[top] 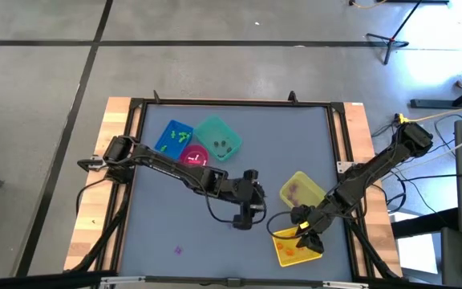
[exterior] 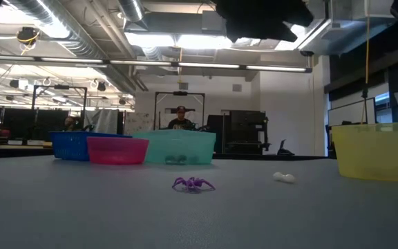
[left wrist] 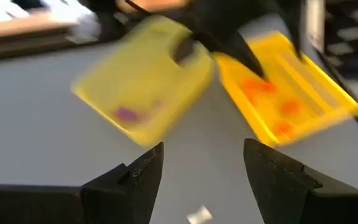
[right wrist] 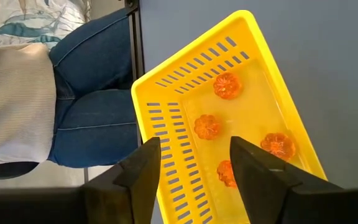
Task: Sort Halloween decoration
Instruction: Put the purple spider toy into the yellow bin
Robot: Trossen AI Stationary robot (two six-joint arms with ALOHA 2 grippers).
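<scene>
I see a matt grey surface (top: 215,233) edged with bare wood. The slotted yellow bin (right wrist: 185,155) looks like glossy plastic; its orange pumpkins (right wrist: 227,85) look translucent and ribbed. My right end effector (right wrist: 194,171) has matt black fingers.

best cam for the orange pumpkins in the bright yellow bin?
Right wrist view: it looks straight down into the yellow bin, showing four orange pumpkins sharply. Left wrist view shows them as blurred orange blobs. High view gives tiny orange specks. Low view shows none.
</scene>
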